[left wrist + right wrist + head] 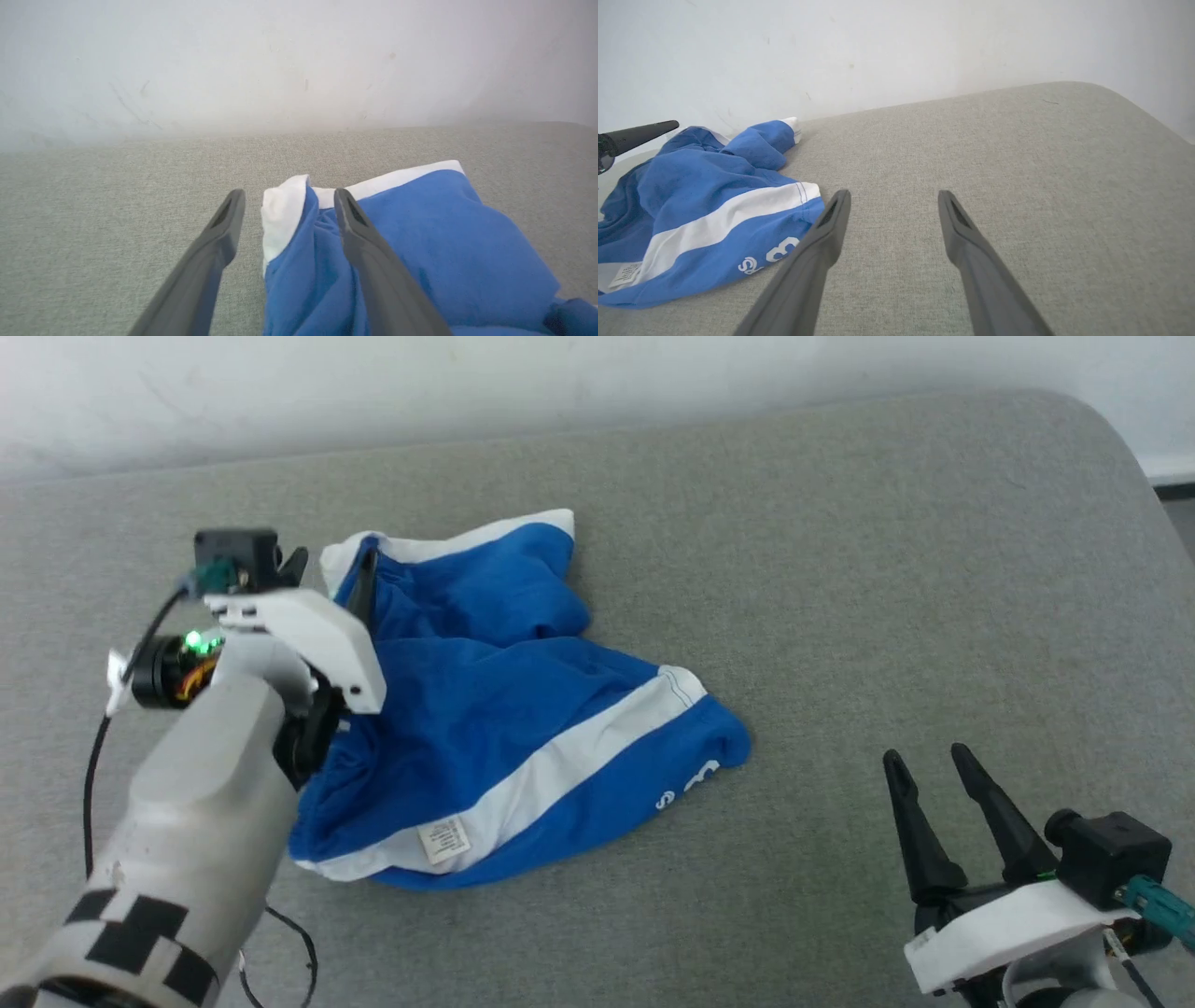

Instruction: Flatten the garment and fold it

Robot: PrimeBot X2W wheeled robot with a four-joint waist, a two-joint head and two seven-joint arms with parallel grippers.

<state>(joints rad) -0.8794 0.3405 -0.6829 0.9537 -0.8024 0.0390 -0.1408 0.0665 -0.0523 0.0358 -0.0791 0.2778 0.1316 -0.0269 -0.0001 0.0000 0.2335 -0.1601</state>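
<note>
The garment (pixel 504 709), bright blue shorts with white stripes, lies crumpled on the grey cushioned surface (pixel 887 579), left of centre. A small white tag (pixel 445 840) faces up near its front edge, and white print (pixel 782 249) shows by one hem. My left gripper (pixel 288 193) is open at the garment's far left corner. A white-trimmed fold (pixel 285 210) stands between its fingers and touches neither, while the right-hand finger (pixel 369 252) lies over blue cloth. In the head view this gripper (pixel 331 565) sits at that same corner. My right gripper (pixel 926 756) is open, empty, over bare surface right of the garment (pixel 705 205).
A white wall (pixel 560 383) runs along the far edge of the surface. The surface's far right corner (pixel 1111 429) is rounded. A black cable (pixel 93 775) hangs off my left arm near the left edge. Bare grey surface stretches right of and beyond the garment.
</note>
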